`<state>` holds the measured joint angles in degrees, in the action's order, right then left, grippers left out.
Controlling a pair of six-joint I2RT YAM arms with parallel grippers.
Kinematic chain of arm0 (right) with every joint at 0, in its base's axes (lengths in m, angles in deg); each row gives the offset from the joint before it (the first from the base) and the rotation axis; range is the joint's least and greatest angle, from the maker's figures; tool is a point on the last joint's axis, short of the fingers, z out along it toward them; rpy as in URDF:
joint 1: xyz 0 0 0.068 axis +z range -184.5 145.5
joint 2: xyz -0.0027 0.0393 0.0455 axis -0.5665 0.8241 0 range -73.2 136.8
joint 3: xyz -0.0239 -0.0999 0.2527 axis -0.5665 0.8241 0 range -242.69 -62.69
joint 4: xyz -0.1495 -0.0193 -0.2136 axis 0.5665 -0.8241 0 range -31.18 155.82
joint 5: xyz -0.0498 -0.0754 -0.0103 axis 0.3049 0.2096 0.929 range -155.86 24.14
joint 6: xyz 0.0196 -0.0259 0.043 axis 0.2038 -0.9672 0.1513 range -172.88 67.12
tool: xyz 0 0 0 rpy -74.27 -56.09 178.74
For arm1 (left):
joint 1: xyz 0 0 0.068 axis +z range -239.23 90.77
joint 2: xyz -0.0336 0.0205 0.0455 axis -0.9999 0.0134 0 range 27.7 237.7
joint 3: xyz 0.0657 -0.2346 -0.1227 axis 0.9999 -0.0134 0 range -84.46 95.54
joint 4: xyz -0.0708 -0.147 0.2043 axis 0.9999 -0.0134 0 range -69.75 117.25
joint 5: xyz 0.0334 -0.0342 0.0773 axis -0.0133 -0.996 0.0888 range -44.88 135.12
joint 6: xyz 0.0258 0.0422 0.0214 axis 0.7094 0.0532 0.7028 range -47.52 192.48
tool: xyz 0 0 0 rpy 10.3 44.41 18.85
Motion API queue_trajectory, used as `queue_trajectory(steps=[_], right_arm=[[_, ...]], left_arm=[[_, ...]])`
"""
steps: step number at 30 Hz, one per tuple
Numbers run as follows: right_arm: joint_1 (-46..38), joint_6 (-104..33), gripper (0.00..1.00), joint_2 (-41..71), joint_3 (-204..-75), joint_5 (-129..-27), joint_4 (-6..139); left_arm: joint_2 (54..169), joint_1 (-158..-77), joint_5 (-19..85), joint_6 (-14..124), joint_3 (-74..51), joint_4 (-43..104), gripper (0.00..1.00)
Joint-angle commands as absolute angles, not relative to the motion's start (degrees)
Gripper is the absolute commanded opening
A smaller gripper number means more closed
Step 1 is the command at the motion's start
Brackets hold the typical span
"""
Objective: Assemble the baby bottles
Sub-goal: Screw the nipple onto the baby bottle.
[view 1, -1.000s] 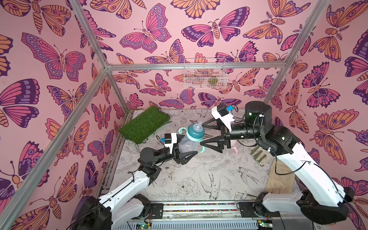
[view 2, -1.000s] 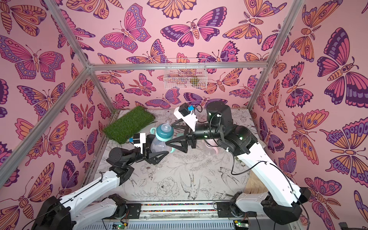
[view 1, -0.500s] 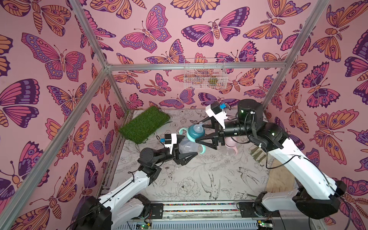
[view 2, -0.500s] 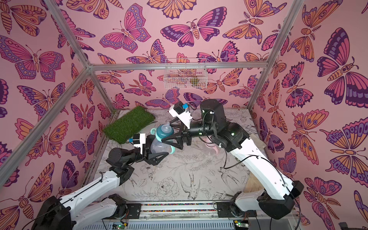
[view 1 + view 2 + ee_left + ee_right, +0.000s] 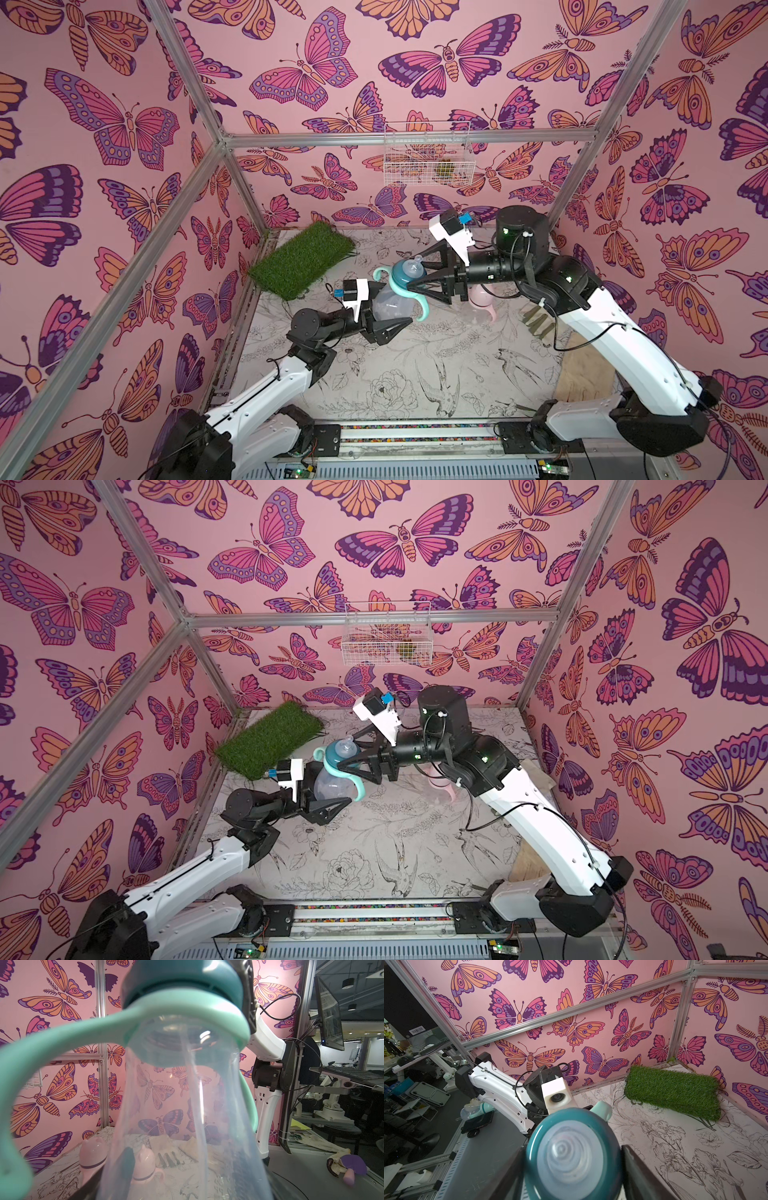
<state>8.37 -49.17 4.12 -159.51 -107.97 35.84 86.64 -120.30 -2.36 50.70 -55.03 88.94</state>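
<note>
Above the worktop's left middle, at the left end effector [image 5: 390, 309]: closed partway on the lower body of a clear baby bottle [image 5: 395, 296], one finger each side, holding it off the worktop [image 5: 415, 374] with the neck up and leaning to the right. Fitted round the neck, a mint two-handled ring [image 5: 62, 1028], handles curving down either side. Above that, a dark teal collar [image 5: 404, 275] topped by a clear nipple [image 5: 571, 1159].

At the right end effector [image 5: 415, 276]: reaching in nearly level from the right, jaws straddling the collar. Dark fingers [image 5: 633, 1167] close against both flanks in the right wrist view. Cannot tell whether pressing or merely alongside.

Farther out, partly hidden behind the right arm in both top views: a pink bottle [image 5: 482, 297] with a pink handle, standing on the worktop. Through the left wrist view, two pink eared caps [image 5: 93, 1151], the second blurred behind the clear body.

Toward the back left corner, a grass mat [image 5: 303, 257] lying flat. On the back wall, a white wire basket [image 5: 424, 162]. Across the worktop, printed line drawings of birds and flowers. On every wall, pink butterfly print.

Outside the frame, in the right wrist view: a barcode sticker [image 5: 416, 1029] on a dark panel, digits too small to read.
</note>
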Motion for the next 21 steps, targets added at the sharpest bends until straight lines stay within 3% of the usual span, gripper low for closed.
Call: queue_trajectory(steps=[1,10,21], right_arm=[[8.44,-47.05,0.6,5.19,-161.05,-108.03,36.73],[9.49,-39.11,0.44,4.37,-157.87,-98.69,38.63],[15.47,-26.61,0.12,9.08,-159.86,-83.04,40.34]], left_arm=[[85.54,-120.06,-1.18,51.29,-53.61,90.34,0.0],[79.94,-120.34,14.38,61.92,-55.24,78.25,0.0],[77.04,-123.96,40.13,80.21,-56.25,68.7,0.0]])
